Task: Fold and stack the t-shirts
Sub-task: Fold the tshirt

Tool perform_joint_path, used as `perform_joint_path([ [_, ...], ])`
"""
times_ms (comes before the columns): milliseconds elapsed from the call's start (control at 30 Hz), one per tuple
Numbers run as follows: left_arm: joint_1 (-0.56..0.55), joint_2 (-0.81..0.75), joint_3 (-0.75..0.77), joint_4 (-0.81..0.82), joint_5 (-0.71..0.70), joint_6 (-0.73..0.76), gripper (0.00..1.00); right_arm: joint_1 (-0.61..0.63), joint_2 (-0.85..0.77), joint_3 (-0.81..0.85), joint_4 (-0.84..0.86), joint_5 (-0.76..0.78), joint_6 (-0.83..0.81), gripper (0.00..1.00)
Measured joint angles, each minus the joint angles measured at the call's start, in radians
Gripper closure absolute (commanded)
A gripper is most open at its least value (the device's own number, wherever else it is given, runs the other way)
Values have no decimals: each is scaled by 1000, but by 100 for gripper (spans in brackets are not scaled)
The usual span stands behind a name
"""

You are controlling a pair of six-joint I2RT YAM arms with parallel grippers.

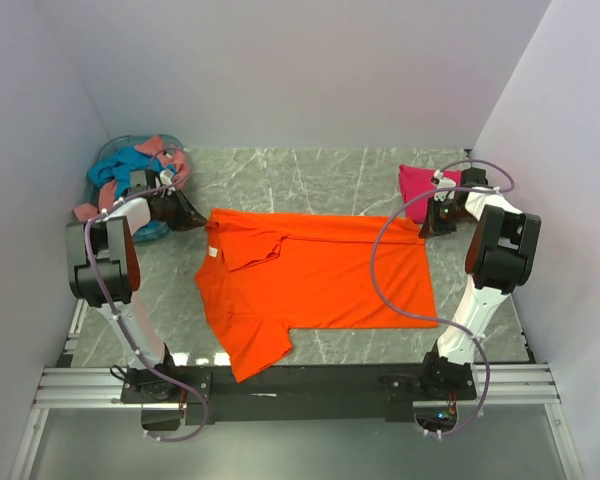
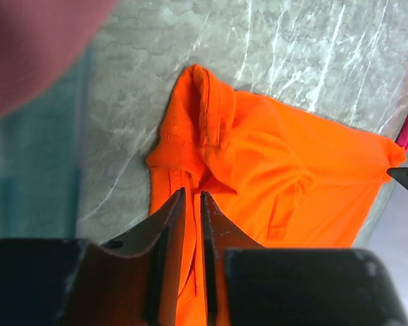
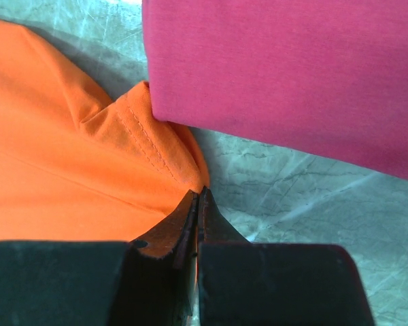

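Observation:
A bright orange t-shirt (image 1: 320, 275) (image 2: 292, 176) (image 3: 47, 136) lies spread across the middle of the table, with its upper left part folded over. My left gripper (image 1: 195, 218) (image 2: 192, 195) hangs over the shirt's top left edge, its jaws a narrow gap apart with bright cloth showing through. At the top right corner my right gripper (image 1: 425, 225) (image 3: 199, 192) is shut, and the shirt's edge runs into its tips. A folded magenta-pink t-shirt (image 1: 418, 183) (image 3: 292, 75) lies just behind it. A teal-blue t-shirt (image 1: 120, 168) and a salmon-pink one (image 1: 158, 148) sit bunched at the back left.
The pale blue round basket (image 1: 110, 150) (image 2: 27, 190) stands in the back left corner, close beside my left arm, holding the bunched shirts. White walls close in the table at the back and on both sides. Both arm bases and a metal rail run along the near edge.

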Motion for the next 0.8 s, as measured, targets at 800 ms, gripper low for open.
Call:
perform_joint_path([
  [800,-232,-385,-274,-23,-166,107,49,-3,0,1,-9,-4,-12,100],
])
